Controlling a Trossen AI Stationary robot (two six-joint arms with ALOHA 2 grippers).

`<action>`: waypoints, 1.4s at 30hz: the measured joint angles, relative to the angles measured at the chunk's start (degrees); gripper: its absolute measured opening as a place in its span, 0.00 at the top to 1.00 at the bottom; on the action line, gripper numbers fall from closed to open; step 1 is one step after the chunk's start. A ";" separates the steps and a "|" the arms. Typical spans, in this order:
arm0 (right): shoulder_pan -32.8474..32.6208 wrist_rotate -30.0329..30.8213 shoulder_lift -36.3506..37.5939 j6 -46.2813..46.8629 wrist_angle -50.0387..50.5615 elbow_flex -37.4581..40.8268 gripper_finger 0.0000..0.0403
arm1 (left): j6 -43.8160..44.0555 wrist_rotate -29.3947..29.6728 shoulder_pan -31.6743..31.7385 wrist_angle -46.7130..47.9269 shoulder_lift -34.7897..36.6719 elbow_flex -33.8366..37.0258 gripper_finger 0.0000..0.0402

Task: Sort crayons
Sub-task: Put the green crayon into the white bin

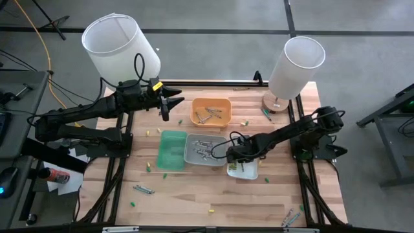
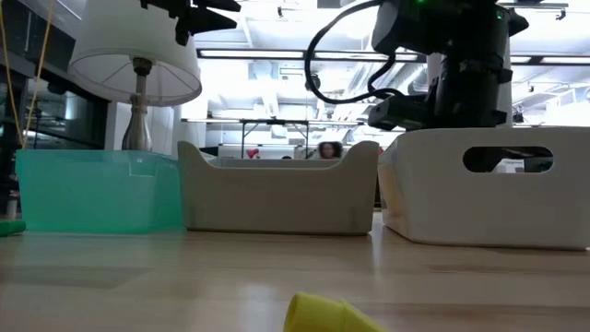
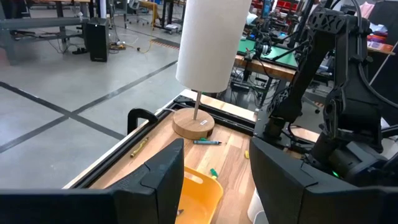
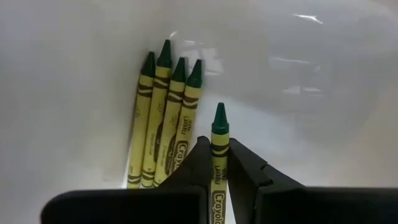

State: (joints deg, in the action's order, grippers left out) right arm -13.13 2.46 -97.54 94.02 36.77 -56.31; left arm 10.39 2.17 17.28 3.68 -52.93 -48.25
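My right gripper reaches down into the white tray and is shut on a green-tipped crayon with a yellow-green wrap. Several like crayons lie side by side on the tray's floor next to it. In the low view this gripper sinks behind the white tray's wall. My left gripper hangs open above the table's far left, beside the orange tray; its fingers hold nothing. My right gripper pinches the crayon's wrapped shaft between its two fingers. The fingers come from above, pointing down into the white tray, and lie across the crayon. The green tip sticks out past them. Whether the crayon rests on the tray's floor cannot be told.
A green tray and a grey tray with crayons stand left of the white one. Two white-shaded lamps stand at the far edge. Loose crayons lie on the near table.
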 joint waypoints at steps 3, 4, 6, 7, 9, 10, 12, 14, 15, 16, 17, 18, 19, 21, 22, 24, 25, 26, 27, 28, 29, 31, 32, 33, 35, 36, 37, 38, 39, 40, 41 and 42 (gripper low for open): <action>0.00 -0.04 0.02 0.00 0.52 0.00 0.94 | -0.02 0.00 0.00 0.00 0.00 0.00 0.58; 0.02 -0.04 0.00 0.00 0.60 0.00 0.93 | -0.02 -0.01 0.00 -0.02 0.00 0.00 0.58; 0.02 -0.09 0.00 0.00 0.60 0.00 0.88 | -0.04 0.00 0.00 -0.02 0.00 0.00 0.58; 0.02 -0.26 0.03 0.00 0.52 0.00 0.85 | -0.04 0.00 -0.01 -0.02 0.00 0.00 0.58; 0.02 -0.63 0.14 -0.05 0.27 -0.01 0.78 | -0.04 0.00 0.00 -0.02 0.00 0.00 0.58; 0.02 -0.64 0.15 -0.16 0.30 -0.08 0.74 | -0.04 0.00 0.00 -0.02 0.00 0.00 0.58; 0.02 -1.10 0.28 -1.35 0.32 -0.22 0.66 | -0.04 -0.01 0.00 -0.02 0.00 0.00 0.58; 0.07 -2.06 0.92 -3.12 0.22 -0.24 0.59 | -0.04 0.00 -0.01 -0.02 0.00 0.00 0.58; 0.07 -2.54 1.58 -4.36 0.35 -0.24 0.56 | -0.06 0.00 0.00 -0.02 0.00 0.00 0.58; 0.07 -2.64 2.52 -5.90 0.42 -0.24 0.54 | -0.07 -0.02 -0.01 -0.03 0.00 0.00 0.58; 0.07 -2.81 3.88 -7.27 0.70 -0.24 0.53 | -0.07 0.00 -0.02 -0.04 0.00 0.00 0.58; 0.07 -2.86 5.53 -8.78 1.51 -0.24 0.52 | -0.07 0.00 -0.01 -0.04 0.00 0.00 0.58; 0.07 -2.72 7.27 -10.14 2.31 -0.26 0.51 | -0.07 0.00 -0.02 -0.04 0.00 0.00 0.58; 0.07 -1.59 11.52 -12.65 4.91 -0.26 0.51 | -0.07 0.00 -0.02 -0.02 0.00 0.00 0.58; 0.07 -0.81 13.88 -13.89 6.56 -0.28 0.51 | -0.07 0.00 -0.01 -0.04 0.00 0.00 0.58; 0.07 1.41 18.72 -16.24 9.78 -0.31 0.50 | -0.07 0.00 -0.02 -0.02 0.00 0.00 0.58; 0.09 3.03 21.15 -17.16 11.22 -0.31 0.50 | -0.08 0.00 -0.02 -0.04 0.00 0.00 0.58; 0.15 4.80 23.59 -18.22 12.24 -0.31 0.50 | -0.07 -0.01 -0.02 -0.04 0.00 0.00 0.58; 0.36 6.71 25.82 -19.56 12.50 -0.31 0.50 | -0.04 0.00 -0.02 -0.04 0.00 0.00 0.58; 0.68 8.59 28.06 -21.06 12.29 -0.31 0.50 | -0.04 -0.01 -0.02 -0.03 0.00 0.00 0.58; 1.12 10.45 30.02 -22.51 11.95 -0.31 0.50 | -0.06 -0.01 -0.02 -0.03 0.00 0.00 0.58; 2.70 13.59 33.22 -26.13 9.94 -0.31 0.50 | -0.04 0.00 -0.02 -0.04 0.00 0.00 0.58; 3.72 14.74 34.33 -28.86 8.12 -0.31 0.50 | 0.01 -0.02 -0.02 -0.05 0.00 0.00 0.58; 4.88 15.58 35.21 -32.40 6.03 -0.31 0.50 | 0.33 -0.02 -0.02 -0.07 0.00 0.00 0.58; 7.43 16.18 35.98 -40.72 0.71 -0.31 0.50 | 1.54 -0.02 -0.02 -0.15 0.00 0.00 0.58; 8.68 16.17 35.98 -45.46 -2.58 -0.31 0.50 | 2.61 -0.02 -0.02 -0.27 0.00 0.00 0.58; 9.97 16.09 35.83 -50.22 -5.97 -0.31 0.50 | 3.71 -0.02 -0.02 -0.63 0.00 0.00 0.58; 11.16 15.97 35.41 -54.92 -9.98 -0.31 0.50 | 5.08 -0.05 -0.10 -1.22 0.00 0.00 0.58; 12.25 15.53 34.84 -59.47 -14.33 -0.32 0.50 | 6.33 -0.24 -0.16 -1.77 0.00 0.00 0.58; 13.26 14.43 34.16 -63.98 -18.34 -0.33 0.50 | 7.30 -0.79 -0.24 -2.39 0.00 0.00 0.58; 14.20 13.01 33.37 -68.51 -22.32 -0.32 0.50 | 7.85 -1.94 -0.26 -3.06 0.00 0.00 0.58; 14.94 11.42 32.65 -72.94 -26.39 -0.32 0.50 | 8.15 -3.45 -0.28 -3.93 0.00 0.00 0.58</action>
State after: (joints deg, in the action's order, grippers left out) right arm 1.81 13.88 -64.89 21.08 10.38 -56.64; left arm 18.54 -1.28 17.00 -0.25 -52.93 -48.25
